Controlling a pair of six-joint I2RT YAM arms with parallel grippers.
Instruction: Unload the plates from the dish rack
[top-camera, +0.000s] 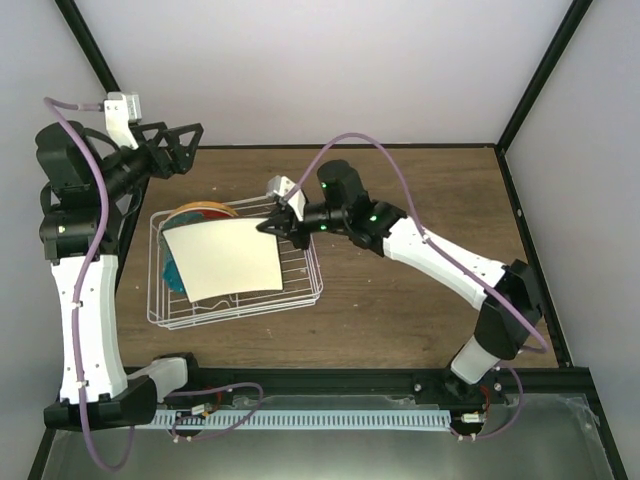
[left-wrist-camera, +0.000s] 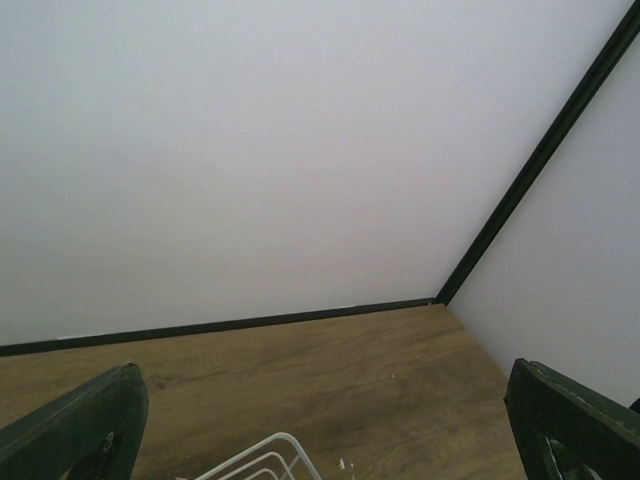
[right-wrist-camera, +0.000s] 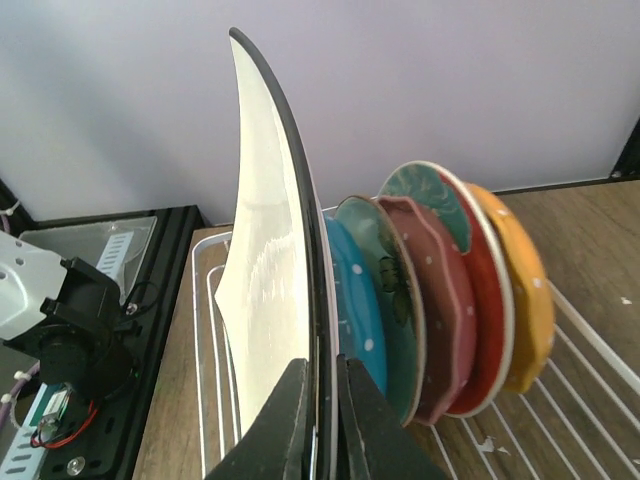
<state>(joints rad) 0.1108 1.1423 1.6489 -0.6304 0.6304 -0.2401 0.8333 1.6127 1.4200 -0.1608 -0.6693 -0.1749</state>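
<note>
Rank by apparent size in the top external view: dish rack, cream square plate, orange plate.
1. dish rack, clearly largest.
2. cream square plate, clamped by the right gripper.
3. orange plate: only its rim shows behind it, so unsure.

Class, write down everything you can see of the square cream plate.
The square cream plate is glossy, ceramic-looking, with rounded corners, a curved profile and a dark rim. It stands on edge over the dish rack, beside the teal dotted plate. The right tool pinches its edge. Whether it touches the rack is hidden.
</note>
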